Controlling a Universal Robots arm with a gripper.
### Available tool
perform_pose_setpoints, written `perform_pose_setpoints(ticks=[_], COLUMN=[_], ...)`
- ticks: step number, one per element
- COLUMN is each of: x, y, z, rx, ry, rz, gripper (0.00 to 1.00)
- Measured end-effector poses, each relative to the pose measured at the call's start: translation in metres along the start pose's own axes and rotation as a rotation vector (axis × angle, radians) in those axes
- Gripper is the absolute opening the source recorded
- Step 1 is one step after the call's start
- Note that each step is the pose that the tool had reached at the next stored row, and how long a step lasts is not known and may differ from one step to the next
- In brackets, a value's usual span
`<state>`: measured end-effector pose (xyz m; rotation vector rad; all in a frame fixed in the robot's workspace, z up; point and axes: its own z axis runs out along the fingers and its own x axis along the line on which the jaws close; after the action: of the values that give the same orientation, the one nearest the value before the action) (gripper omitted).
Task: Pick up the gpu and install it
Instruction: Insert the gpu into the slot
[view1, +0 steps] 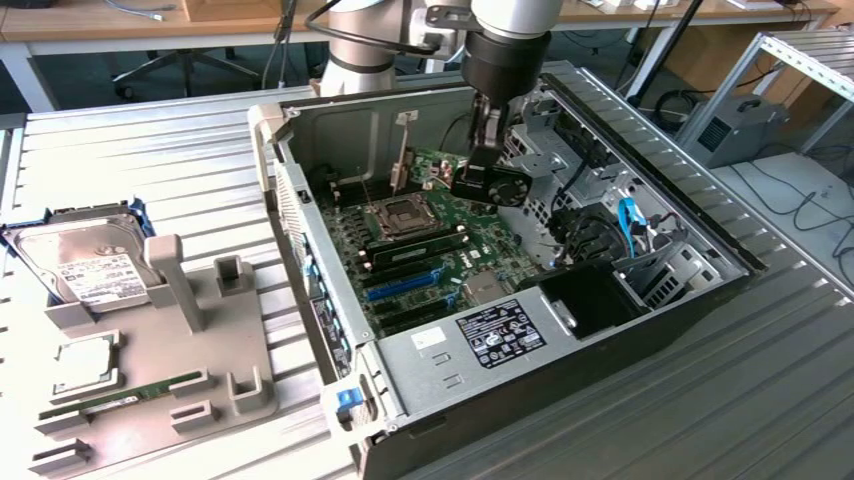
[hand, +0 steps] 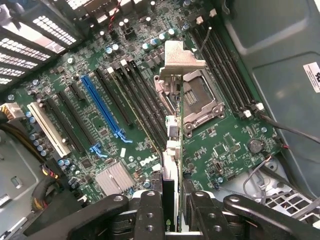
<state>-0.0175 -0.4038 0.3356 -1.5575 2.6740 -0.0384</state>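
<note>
The pick-up is done. The tool (view1: 481, 150) pinches the gpu (view1: 497, 188) between its fingers, holding the card on edge with its round fan facing outward. The card hangs inside the open computer case (view1: 667, 300), above the motherboard (view1: 434, 235). In the wrist view its metal bracket (hand: 182, 57) points ahead, and the card's edge lies across the motherboard's CPU socket. It looks clear of the motherboard, though the gap is hard to judge. The install is left: the card sits in no slot yet.
</note>
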Motion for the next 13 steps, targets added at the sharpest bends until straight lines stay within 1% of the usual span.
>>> perform_pose_setpoints(ticks=[13], x=[0.0], y=[0.0], z=[0.0], rx=[-0.0022], ry=[-0.0036], rz=[-0.079], gripper=[0.26])
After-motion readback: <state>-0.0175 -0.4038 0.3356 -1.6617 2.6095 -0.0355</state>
